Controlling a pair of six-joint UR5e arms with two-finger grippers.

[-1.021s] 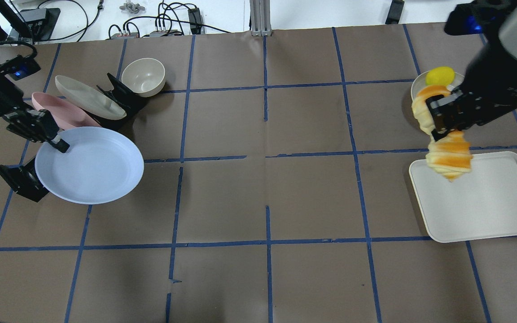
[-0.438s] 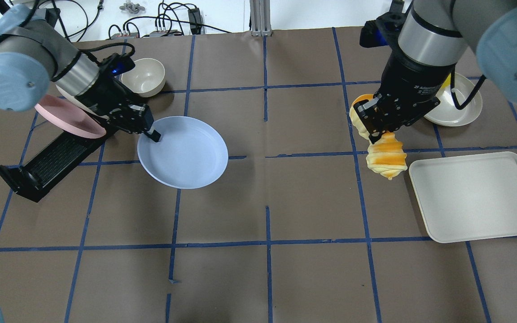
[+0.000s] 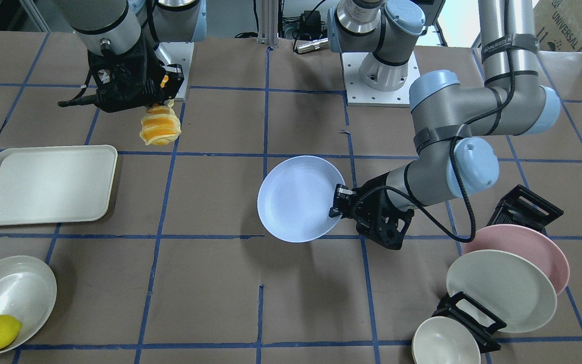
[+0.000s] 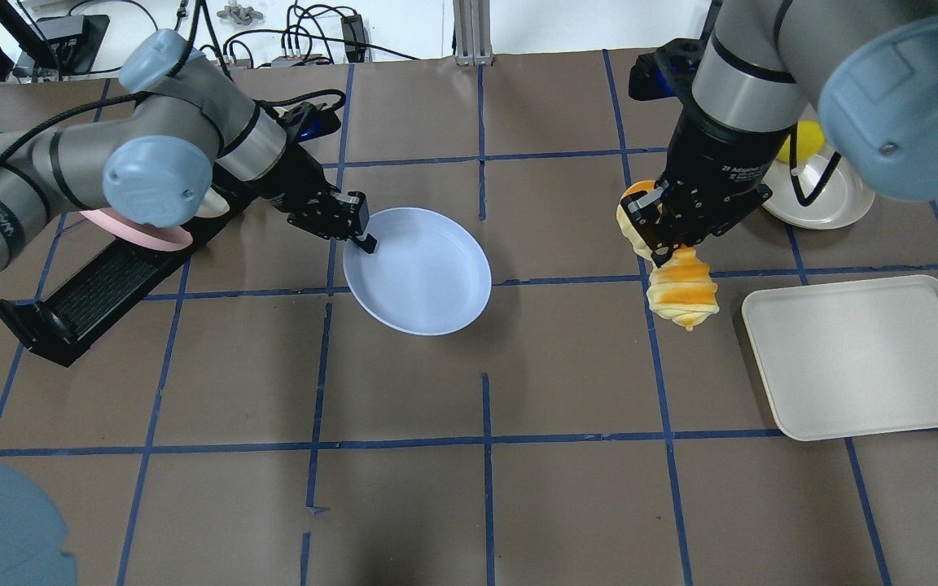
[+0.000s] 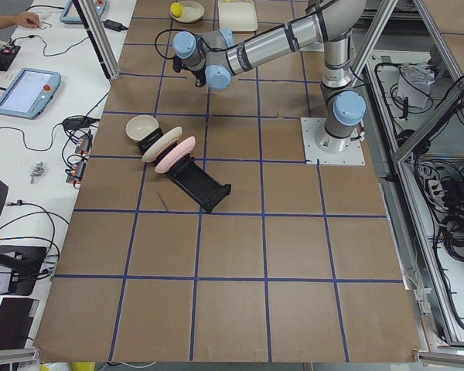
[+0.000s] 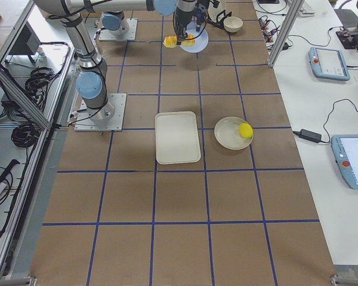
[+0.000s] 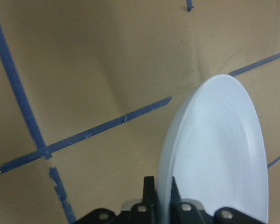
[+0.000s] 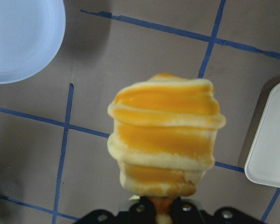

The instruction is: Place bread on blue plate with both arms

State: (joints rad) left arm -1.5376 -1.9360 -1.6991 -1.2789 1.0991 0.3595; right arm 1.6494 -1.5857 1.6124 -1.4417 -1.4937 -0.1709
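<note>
Currently: right gripper (image 4: 669,241) pinching bread (image 4: 682,291) mid-loaf, left gripper (image 4: 364,241) clamped on blue plate (image 4: 428,273) rim, seemingly airborne; hold plate level, centre bread above before lowering.

Brown table (image 4: 567,505), blue tape grid; on it white tray (image 4: 860,358), shallow white dish (image 4: 831,203), black rack (image 4: 86,293).

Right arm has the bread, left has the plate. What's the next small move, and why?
Probably shift the right gripper toward the robot's left until the bread hangs over the blue plate; the left gripper grips that plate's rim, and bare table separates bread from plate.
</note>
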